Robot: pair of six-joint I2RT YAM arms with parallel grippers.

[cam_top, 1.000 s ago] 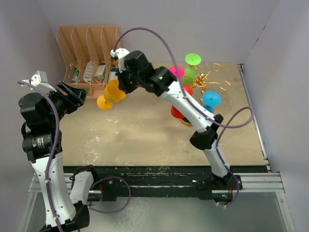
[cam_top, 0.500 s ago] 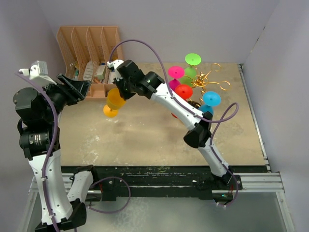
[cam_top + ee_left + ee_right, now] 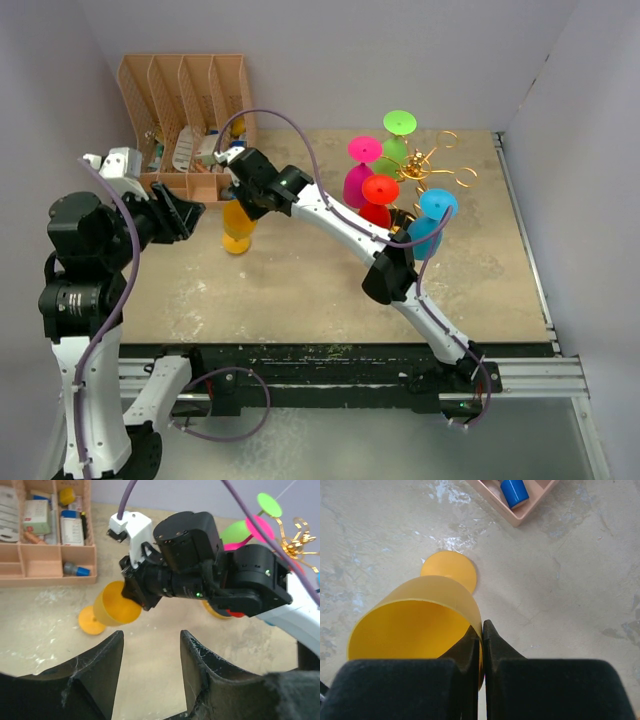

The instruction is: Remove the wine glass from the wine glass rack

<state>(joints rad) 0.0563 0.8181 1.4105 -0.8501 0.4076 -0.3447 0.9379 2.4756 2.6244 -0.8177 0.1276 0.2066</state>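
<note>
A yellow wine glass [image 3: 238,222] hangs tilted over the left part of the table, bowl up and round foot [image 3: 449,568] low over the surface; whether the foot touches I cannot tell. My right gripper [image 3: 481,627] is shut on the bowl's rim, one finger inside and one outside. The gold wine glass rack [image 3: 432,166] stands at the back right, well away from the glass. My left gripper [image 3: 151,637] is open and empty, just left of the yellow glass [image 3: 116,611] and pointing at it.
Pink [image 3: 360,172], green [image 3: 399,126], red [image 3: 379,196] and blue [image 3: 430,218] glasses crowd around the rack. A peach divided organiser [image 3: 185,100] with small items stands at the back left, close behind the yellow glass. Walls enclose the table.
The right arm has lowered the yellow glass toward the table and turned it more upright. The left gripper has moved right, closer to the glass, and its jaws have narrowed a little.
</note>
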